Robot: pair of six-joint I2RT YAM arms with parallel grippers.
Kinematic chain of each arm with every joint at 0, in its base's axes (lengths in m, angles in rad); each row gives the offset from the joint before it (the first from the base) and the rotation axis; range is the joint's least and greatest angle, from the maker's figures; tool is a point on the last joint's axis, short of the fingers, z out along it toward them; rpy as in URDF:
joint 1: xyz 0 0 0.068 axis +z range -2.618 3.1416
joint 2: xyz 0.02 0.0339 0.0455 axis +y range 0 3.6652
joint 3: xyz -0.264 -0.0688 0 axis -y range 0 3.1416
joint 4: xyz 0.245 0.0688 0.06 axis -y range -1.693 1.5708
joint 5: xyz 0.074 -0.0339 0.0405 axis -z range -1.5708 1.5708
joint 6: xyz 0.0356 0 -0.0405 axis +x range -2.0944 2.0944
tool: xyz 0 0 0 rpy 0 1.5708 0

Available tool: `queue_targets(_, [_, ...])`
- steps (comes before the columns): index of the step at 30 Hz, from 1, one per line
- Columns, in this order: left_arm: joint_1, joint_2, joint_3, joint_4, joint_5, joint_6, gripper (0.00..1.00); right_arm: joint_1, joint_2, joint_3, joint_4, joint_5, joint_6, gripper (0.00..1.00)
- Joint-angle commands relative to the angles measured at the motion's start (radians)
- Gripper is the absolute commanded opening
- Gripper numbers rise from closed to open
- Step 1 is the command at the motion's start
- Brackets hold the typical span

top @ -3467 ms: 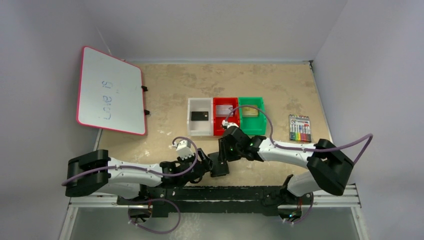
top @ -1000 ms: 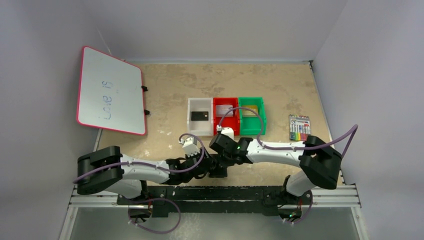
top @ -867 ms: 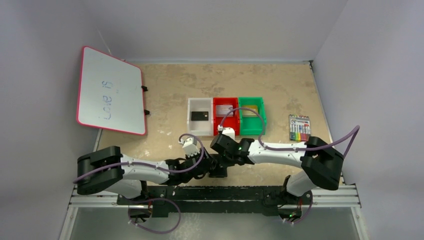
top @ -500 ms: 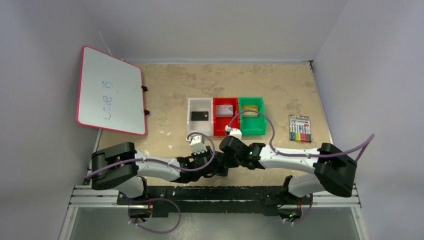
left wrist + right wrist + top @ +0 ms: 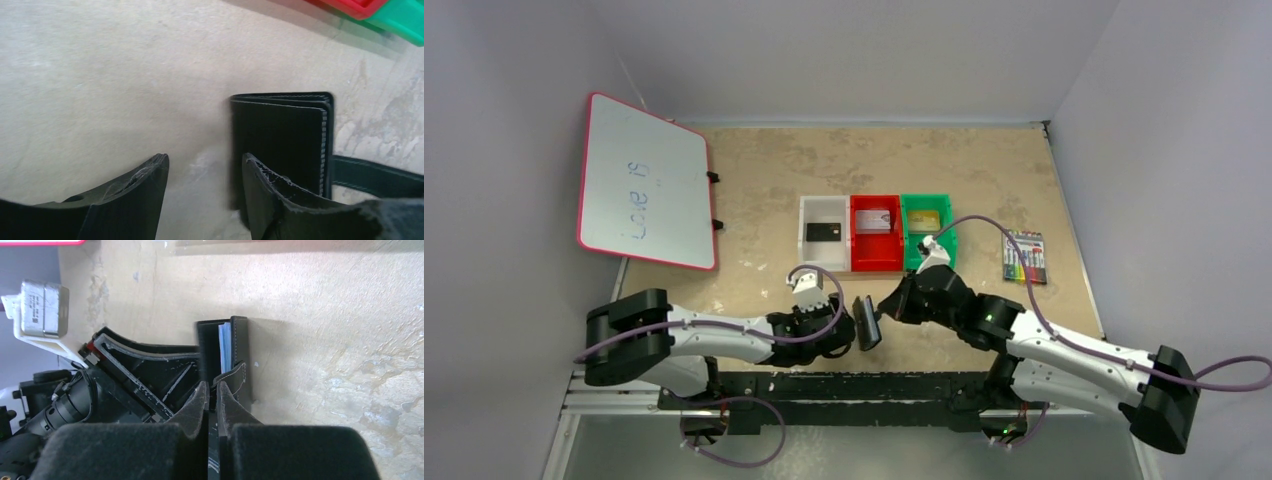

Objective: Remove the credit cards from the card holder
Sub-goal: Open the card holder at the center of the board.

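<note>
The black card holder [image 5: 865,322] stands on edge near the table's front, between both grippers. My right gripper [image 5: 884,309] is shut on its edge by the strap tab [image 5: 235,378]; its jaws [image 5: 210,386] pinch a thin black flap, and the grey-blue inner face [image 5: 225,347] shows. My left gripper [image 5: 205,158] is open with bare table between its fingers; the card holder [image 5: 280,140] lies just outside its right finger. The black card [image 5: 823,232] lies in the white bin, the silver-grey card [image 5: 875,221] in the red bin, the gold-tan card [image 5: 924,221] in the green bin.
The white bin [image 5: 824,264], red bin [image 5: 874,265] and green bin [image 5: 944,250] stand in a row behind the grippers. A clear pack of coloured markers [image 5: 1024,257] lies at the right. A whiteboard [image 5: 644,182] leans at the back left.
My right arm has raised its gripper with the card holder. My left gripper has moved only a little and no longer covers the card holder.
</note>
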Motion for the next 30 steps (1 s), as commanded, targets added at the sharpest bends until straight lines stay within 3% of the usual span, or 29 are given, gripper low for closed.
queue_targets(1, [-0.005,-0.077,-0.025,-0.234,-0.026,-0.011,0.58,-0.013,-0.047,0.035,0.023,0.009,0.003,0.00])
queue_targets(9, [-0.006,-0.315,-0.028,-0.434,-0.158,-0.109,0.63,-0.013,0.029,0.146,0.120,-0.074,-0.125,0.00])
queue_targets(13, [-0.006,-0.418,-0.039,-0.523,-0.191,-0.139,0.63,-0.014,0.117,0.161,0.031,-0.022,-0.074,0.00])
queue_targets(18, [-0.005,-0.505,-0.069,-0.518,-0.190,-0.136,0.63,-0.021,0.077,0.086,0.023,0.028,0.000,0.00])
queue_targets(22, [-0.006,-0.501,-0.076,-0.468,-0.176,-0.102,0.65,-0.071,0.014,0.016,-0.102,0.188,0.073,0.02])
queue_targets(30, [-0.006,-0.328,0.015,-0.377,-0.135,0.007,0.66,-0.203,0.020,-0.075,-0.094,0.157,0.031,0.03])
